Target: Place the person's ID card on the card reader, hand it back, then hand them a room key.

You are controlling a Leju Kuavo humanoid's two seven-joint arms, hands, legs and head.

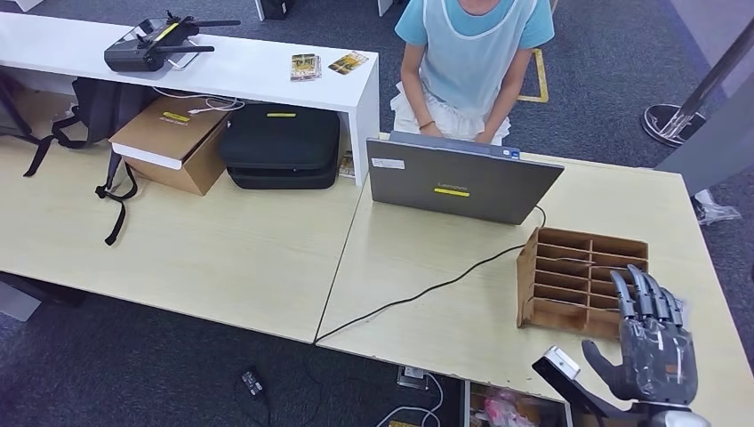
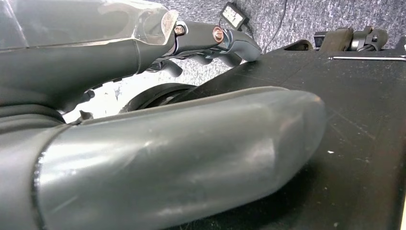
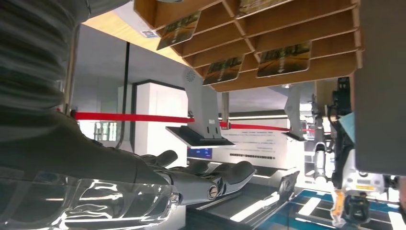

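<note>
My right hand (image 1: pixel 653 347) hovers over the near right part of the wooden table (image 1: pixel 427 267), fingers stretched out and holding nothing. Just beyond its fingertips lies a wooden slotted rack (image 1: pixel 578 280). In the right wrist view the rack (image 3: pixel 306 28) holds several room key cards (image 3: pixel 283 58) in its slots, with my right hand's fingers (image 3: pixel 206 179) a short way off and apart from them. My left hand (image 2: pixel 182 158) hangs low beside a dark surface, empty, its fingers (image 2: pixel 225 40) extended. A person (image 1: pixel 471 62) in a light blue top sits behind the laptop (image 1: pixel 462 182).
A black cable (image 1: pixel 427 289) runs from the laptop to the table's front edge. At the back left, a white shelf (image 1: pixel 267 76) carries a controller (image 1: pixel 151 44) and two cards (image 1: pixel 304 67). Below it sit a black case (image 1: pixel 280 147), a cardboard box (image 1: pixel 173 142) and a backpack (image 1: pixel 98 111).
</note>
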